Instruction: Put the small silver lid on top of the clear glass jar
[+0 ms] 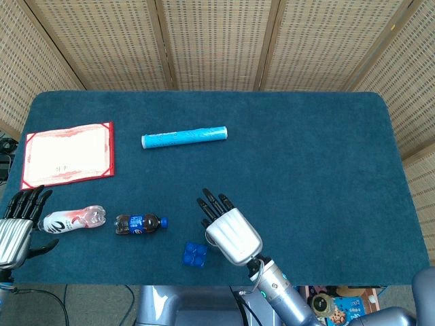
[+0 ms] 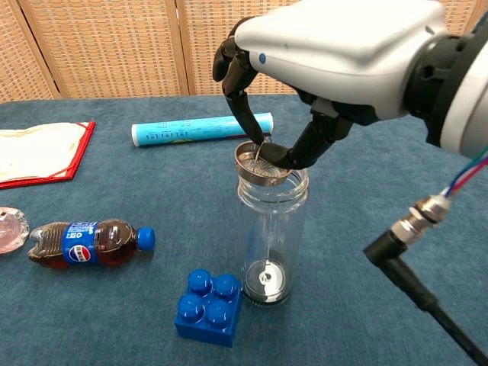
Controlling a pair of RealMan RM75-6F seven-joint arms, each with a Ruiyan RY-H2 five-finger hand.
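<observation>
- While the right hand (image 2: 305,91) pinches the lid (image 2: 263,163) in its fingers, the lid sits tilted over the jar (image 2: 271,229) mouth, seemingly touching the rim.
- Left hand (image 1: 15,227) idles open, far off.
</observation>
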